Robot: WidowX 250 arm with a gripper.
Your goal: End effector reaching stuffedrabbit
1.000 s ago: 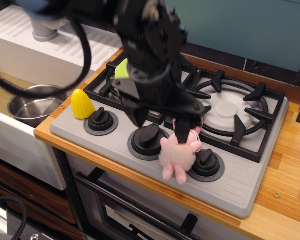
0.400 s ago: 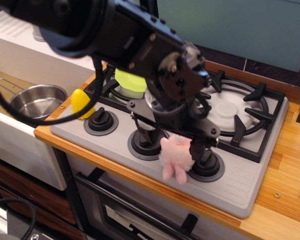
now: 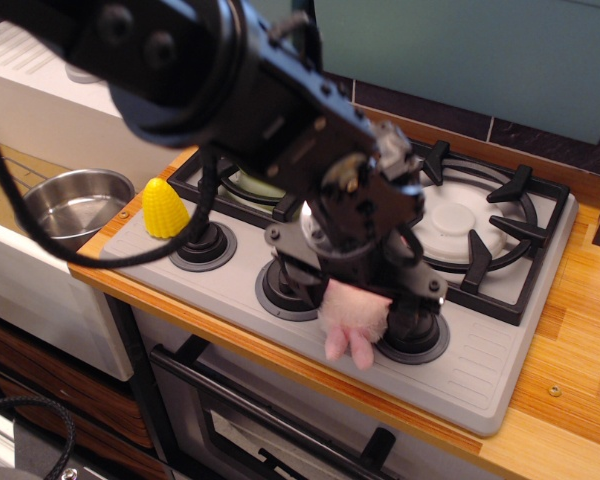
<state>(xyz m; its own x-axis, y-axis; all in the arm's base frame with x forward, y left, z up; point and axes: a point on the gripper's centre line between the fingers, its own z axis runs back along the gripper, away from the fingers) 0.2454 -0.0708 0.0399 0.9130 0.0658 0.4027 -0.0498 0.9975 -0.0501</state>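
Nearest me, the stuffedrabbit [image 3: 351, 322] sits on the front apron of the toy stove [image 3: 500, 385], between the middle knob [image 3: 280, 285] and the right knob [image 3: 413, 330], its two legs dangling toward the near edge. Compared with a moment ago, much more of it is covered: its ears and upper body, plain to see a second back, are now hidden under the end effector [image 3: 358, 290], which has come down and a little nearer. I read that as the reach being almost complete, with the gripper settled right over the toy.

The fingers [image 3: 420, 300] look parted, one on each side of the plush, the right one down beside the right knob and the left one by the middle knob. They appear to straddle the rabbit rather than pinch it, though whether the pads touch the fur I cannot tell, because the black wrist blocks that spot. I would judge them released for now.

Farther left, the yellow toy corn [image 3: 165, 208] stands by the left knob [image 3: 202, 245], and a steel bowl [image 3: 72, 203] lies beyond it.
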